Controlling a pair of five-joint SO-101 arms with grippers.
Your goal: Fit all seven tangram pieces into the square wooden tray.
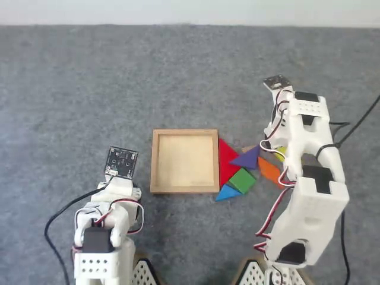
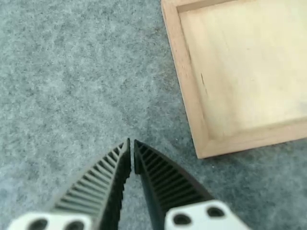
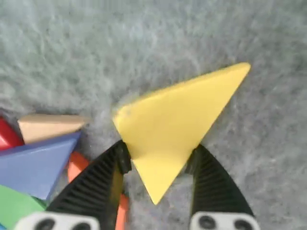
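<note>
Right fingers (image 3: 96, 187) are grasping the yellow triangle (image 3: 177, 115), left fingers (image 2: 100, 187) clenched; next, likely shifting it a little and letting go

Soft, even light is falling from above across all three views.

In the high view the grey carpet (image 1: 71, 89) is taking the light evenly, and the pale wall strip (image 1: 190, 12) along the far edge is showing brightest. The right arm (image 1: 312, 196) is casting a faint, soft-edged shadow on the carpet beside it. In the left wrist view the wooden tray (image 2: 189, 91) is glowing pale, its wall throwing a narrow, soft shadow onto the carpet. In the right wrist view the yellow triangle (image 3: 177, 120) is catching the light brightly and dimming the carpet beneath it, while the black fingers (image 3: 96, 187) of the right gripper (image 3: 159, 152) are showing dark against it.
</note>
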